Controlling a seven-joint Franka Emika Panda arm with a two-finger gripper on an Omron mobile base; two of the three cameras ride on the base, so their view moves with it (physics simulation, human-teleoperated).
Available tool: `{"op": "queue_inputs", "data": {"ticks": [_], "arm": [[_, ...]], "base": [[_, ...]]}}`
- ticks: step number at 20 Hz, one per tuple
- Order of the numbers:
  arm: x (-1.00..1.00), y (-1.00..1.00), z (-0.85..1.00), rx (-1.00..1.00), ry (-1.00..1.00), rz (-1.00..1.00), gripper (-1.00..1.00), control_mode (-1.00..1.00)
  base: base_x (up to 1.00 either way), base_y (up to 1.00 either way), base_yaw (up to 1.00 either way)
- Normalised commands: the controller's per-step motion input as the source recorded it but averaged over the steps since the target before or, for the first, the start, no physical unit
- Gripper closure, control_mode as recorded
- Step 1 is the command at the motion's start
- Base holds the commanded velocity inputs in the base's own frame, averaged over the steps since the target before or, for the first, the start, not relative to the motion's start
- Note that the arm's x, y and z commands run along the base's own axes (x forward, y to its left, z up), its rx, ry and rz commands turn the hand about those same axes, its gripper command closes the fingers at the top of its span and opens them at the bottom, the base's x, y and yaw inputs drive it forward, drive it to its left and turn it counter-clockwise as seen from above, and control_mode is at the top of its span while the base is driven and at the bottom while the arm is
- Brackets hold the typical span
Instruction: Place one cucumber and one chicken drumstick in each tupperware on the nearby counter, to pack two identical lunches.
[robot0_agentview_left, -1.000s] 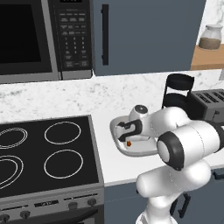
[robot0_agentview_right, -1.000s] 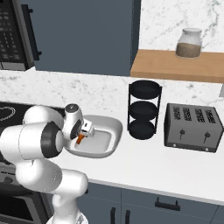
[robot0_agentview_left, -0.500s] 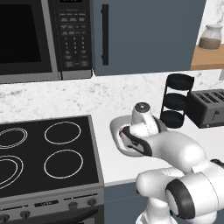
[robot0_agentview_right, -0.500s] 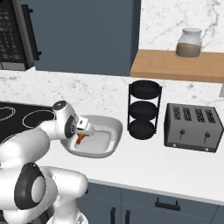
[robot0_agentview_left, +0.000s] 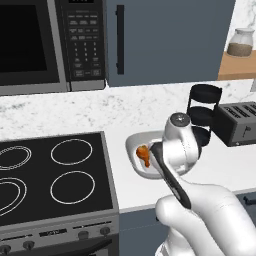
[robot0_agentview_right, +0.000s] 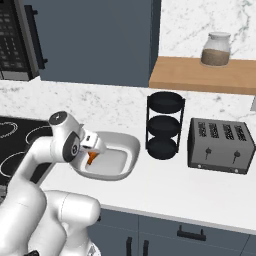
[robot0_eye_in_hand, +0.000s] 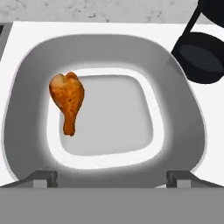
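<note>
A light-grey tupperware (robot0_eye_in_hand: 26, 92) sits on the white counter, seen also in the left base view (robot0_agentview_left: 131, 142) and the right base view (robot0_agentview_right: 131, 150). One orange-brown chicken drumstick (robot0_eye_in_hand: 68, 101) lies inside it at the left, thin end toward me; it shows too beside my arm (robot0_agentview_left: 143, 154) and under my hand (robot0_agentview_right: 91, 158). My gripper (robot0_eye_in_hand: 113, 178) hangs open above the container's near rim, fingertips (robot0_eye_in_hand: 43, 177) wide apart, nothing between them. The cucumber is out of view.
A black three-tier rack (robot0_agentview_right: 164, 125) (robot0_eye_in_hand: 203, 52) stands just right of the tupperware, a toaster (robot0_agentview_right: 220, 145) beyond it. The stove (robot0_agentview_left: 50, 175) lies to the left, a microwave (robot0_agentview_left: 45, 45) above. A jar (robot0_agentview_right: 216, 49) rests on a wooden shelf.
My arm has folded back toward the base and the hand has drawn up off the tupperware. The drumstick stays lying in the container, apart from the fingers.
</note>
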Motion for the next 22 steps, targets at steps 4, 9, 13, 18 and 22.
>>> {"op": "queue_inputs", "data": {"ticks": [4,9,13,18,22], "arm": [[-0.78,0.0,0.43,0.03,-0.13,0.0,-1.0,-1.0],[-0.5,0.0,0.66,0.0,-0.05,0.0,-1.0,-1.0],[-0.36,-0.03,0.24,0.02,0.0,0.0,-1.0,-1.0],[-0.11,-0.15,-0.24,0.05,0.0,0.01,-1.0,-1.0],[0.0,-0.07,-0.26,0.02,0.0,0.01,-1.0,-1.0]], "base": [[0.0,0.0,0.0],[0.0,0.0,0.0],[0.0,0.0,0.0],[0.0,0.0,0.0],[0.0,0.0,0.0]]}}
